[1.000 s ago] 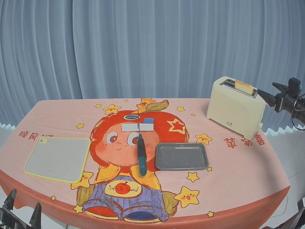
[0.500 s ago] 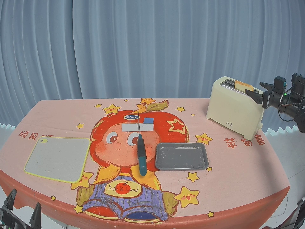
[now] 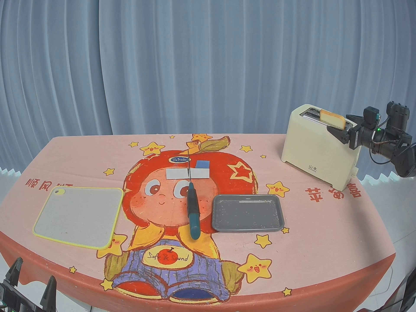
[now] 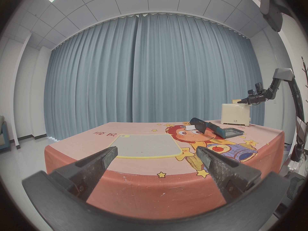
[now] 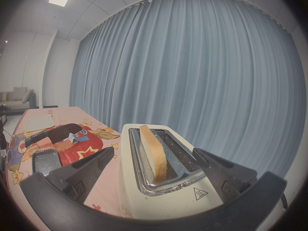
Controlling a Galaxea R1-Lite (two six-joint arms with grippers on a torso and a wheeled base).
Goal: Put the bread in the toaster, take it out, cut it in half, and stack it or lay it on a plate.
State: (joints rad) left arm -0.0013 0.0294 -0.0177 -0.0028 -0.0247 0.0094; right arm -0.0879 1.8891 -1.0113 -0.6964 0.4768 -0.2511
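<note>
Bread stood upright in toaster slot, top edge proud. Right end effector spread wide, just beside toaster, empty. Slice likely light, crumbly; pinch flat faces near top, gently.

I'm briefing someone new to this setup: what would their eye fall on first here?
Most likely the cream toaster at the far right corner of the bright cartoon tablecloth, with a slice of bread standing up out of its slot. The right gripper is level with the toaster's top, its fingers open and pointing at the slice. Next, in the middle, a teal-handled knife lies between a cutting board on the left and a grey tray.
</note>
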